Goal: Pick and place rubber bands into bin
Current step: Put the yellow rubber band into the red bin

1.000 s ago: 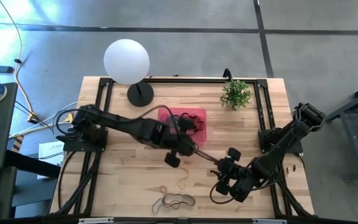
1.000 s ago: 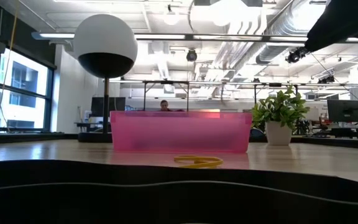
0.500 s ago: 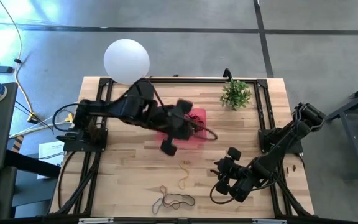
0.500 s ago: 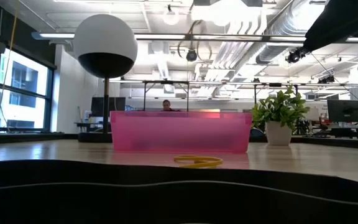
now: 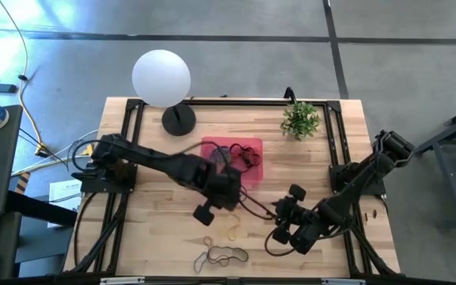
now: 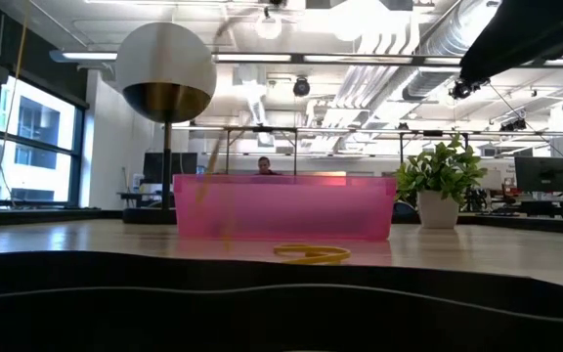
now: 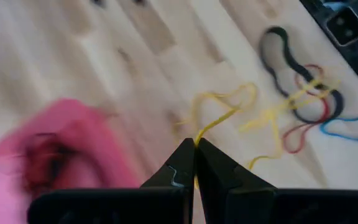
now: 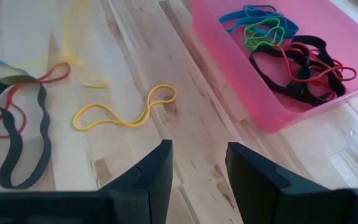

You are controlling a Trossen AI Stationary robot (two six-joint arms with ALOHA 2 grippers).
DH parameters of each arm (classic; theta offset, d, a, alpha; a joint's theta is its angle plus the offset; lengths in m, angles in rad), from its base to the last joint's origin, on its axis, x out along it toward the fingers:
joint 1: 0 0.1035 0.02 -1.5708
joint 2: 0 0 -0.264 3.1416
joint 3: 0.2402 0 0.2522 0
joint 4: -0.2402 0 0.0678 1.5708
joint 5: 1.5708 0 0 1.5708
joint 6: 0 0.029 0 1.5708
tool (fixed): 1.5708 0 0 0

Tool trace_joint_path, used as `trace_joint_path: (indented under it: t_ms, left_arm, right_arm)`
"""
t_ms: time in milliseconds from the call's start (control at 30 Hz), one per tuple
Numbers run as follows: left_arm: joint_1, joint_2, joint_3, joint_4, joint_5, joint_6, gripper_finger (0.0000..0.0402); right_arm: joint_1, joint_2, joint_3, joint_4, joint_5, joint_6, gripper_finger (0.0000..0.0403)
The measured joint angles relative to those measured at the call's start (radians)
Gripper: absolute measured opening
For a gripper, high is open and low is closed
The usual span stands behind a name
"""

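The left end effector (image 7: 194,152), near the middle of the bench (image 5: 157,222), is pinched shut on one thin, light, floppy yellow rubber band (image 7: 219,115), while the right end effector (image 8: 197,165) waits open by the pink bin (image 8: 278,118), and more bands (image 5: 222,255) lie by the front edge.

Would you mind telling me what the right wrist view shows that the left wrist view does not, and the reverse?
Only the right wrist view shows the bin's contents sharply: blue, green, black and red bands, plus the open right tool. Only the left wrist view shows the shut left tool pinching a yellow band. Both show the bin, the wooden table and the loose pile with the wide black band.
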Motion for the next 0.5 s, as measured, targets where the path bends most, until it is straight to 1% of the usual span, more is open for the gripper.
trace_joint_path:
  t_ms: [67,167,233,267,300,333,400,467,500]
  left_arm:
    - [-0.011,0.001,-0.094,0.092,0.071,-0.031,0.0000]
    - [-0.040,0.001,-0.198,0.223,0.117,-0.083,0.0000]
    - [-0.064,0.001,-0.230,0.275,0.094,-0.127,0.0000]
    - [-0.075,0.001,-0.232,0.300,0.089,-0.139,0.0000]
    - [-0.088,-0.002,-0.231,0.326,0.063,-0.136,0.0000]
    - [-0.099,-0.014,-0.231,0.330,0.012,-0.141,0.0000]
    - [-0.104,-0.038,-0.225,0.363,-0.013,-0.141,0.0000]
    - [-0.113,-0.062,-0.222,0.367,-0.070,-0.143,0.0000]
    - [-0.111,-0.073,-0.224,0.369,-0.063,-0.149,0.0000]
  right_arm:
    - [-0.001,0.000,0.000,0.005,-0.001,-0.002,0.0140]
    - [0.000,0.000,0.000,0.009,-0.005,-0.001,0.0140]
    - [0.003,0.000,0.000,0.008,-0.008,0.004,0.0140]
    - [0.004,0.000,0.000,0.009,-0.014,0.007,0.0140]
    - [0.005,0.000,0.000,0.008,-0.021,0.012,0.0140]
    - [0.005,0.000,0.000,0.008,-0.024,0.014,0.0140]
    - [0.005,0.000,0.000,0.007,-0.024,0.014,0.0140]
    - [0.004,0.000,0.000,0.007,-0.024,0.014,0.0140]
    - [0.004,0.000,0.000,0.007,-0.024,0.014,0.0140]
